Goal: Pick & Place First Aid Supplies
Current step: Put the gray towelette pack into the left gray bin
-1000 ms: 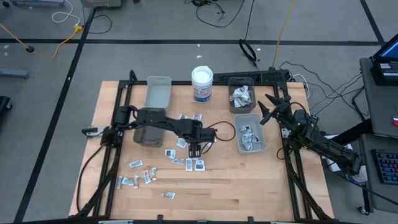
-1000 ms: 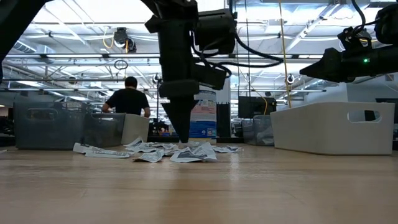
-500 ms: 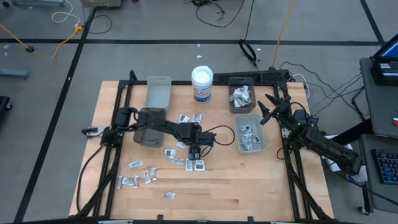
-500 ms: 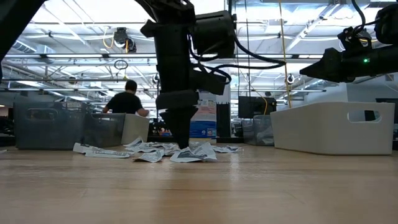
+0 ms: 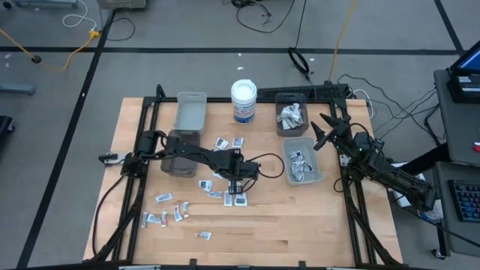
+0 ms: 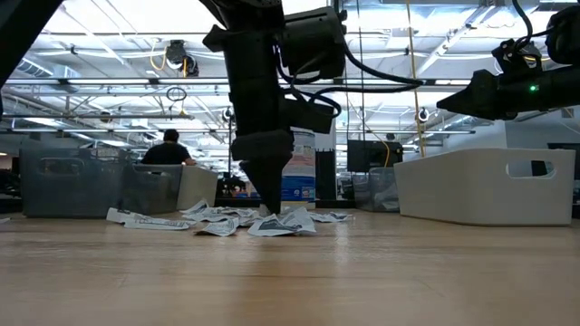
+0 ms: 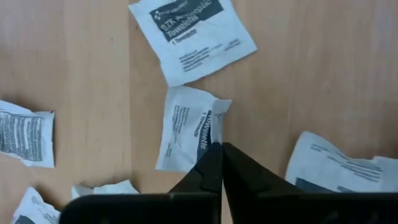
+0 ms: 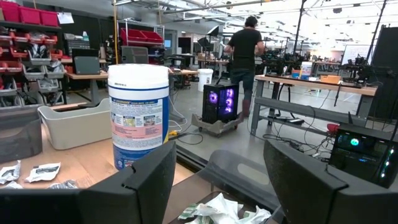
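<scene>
Small crumpled white towelette packet with dark print (image 7: 191,127) sits frame center in left wrist view, flat on light wooden table (image 5: 300,217), one edge pinched between closed tips of left gripper (image 7: 219,155). More white packets scattered around it (image 5: 169,210), mid-left of high view. Dark left arm pokes straight down there (image 6: 267,204). Right gripper (image 5: 324,129) parked at right side, jaws spread wide, nothing in them, beside clear plastic bin with packets (image 5: 303,160). White round tub, blue label (image 5: 244,101) upper center.
</scene>
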